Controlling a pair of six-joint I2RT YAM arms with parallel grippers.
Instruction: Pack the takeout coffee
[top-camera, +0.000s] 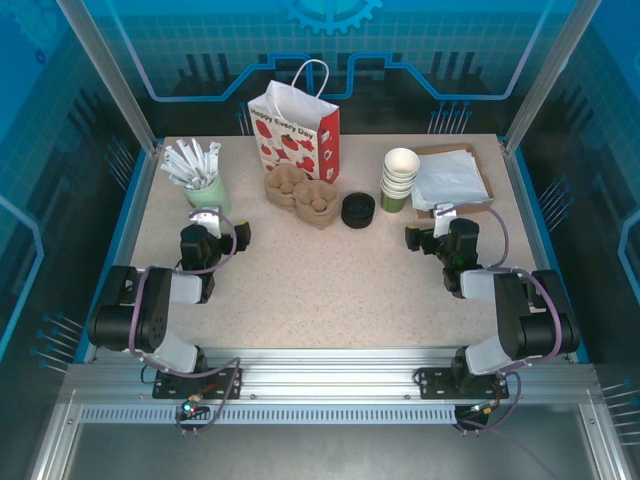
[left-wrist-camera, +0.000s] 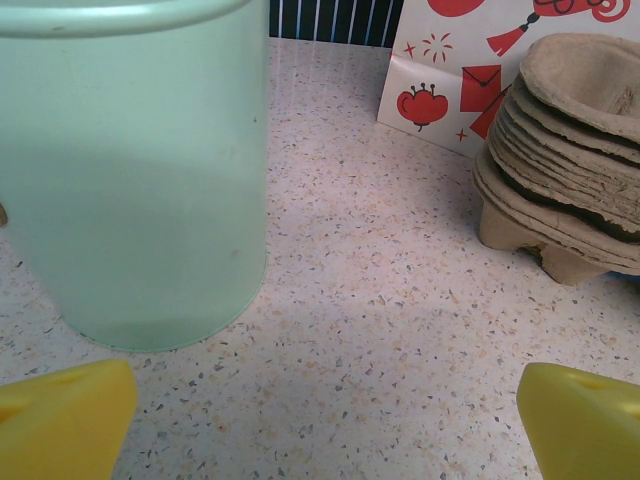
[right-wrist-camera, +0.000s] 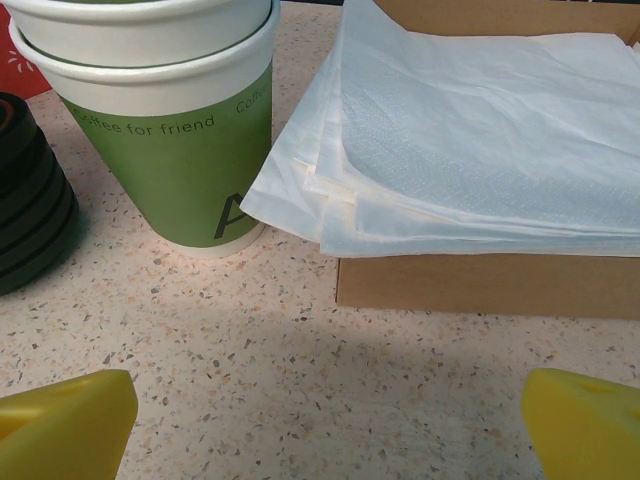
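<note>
Both wide open, left end effector (left-wrist-camera: 325, 425) and right end effector (right-wrist-camera: 325, 425); the right faces one cup stack (right-wrist-camera: 185, 150), one lid stack (right-wrist-camera: 28, 205)

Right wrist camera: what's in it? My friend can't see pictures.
A stack of green paper cups stands on a speckled table, beside white napkins piled on a brown cardboard tray. Black lids peek in at the left, and the open end effector shows its yellow fingertips in the bottom corners.
</note>
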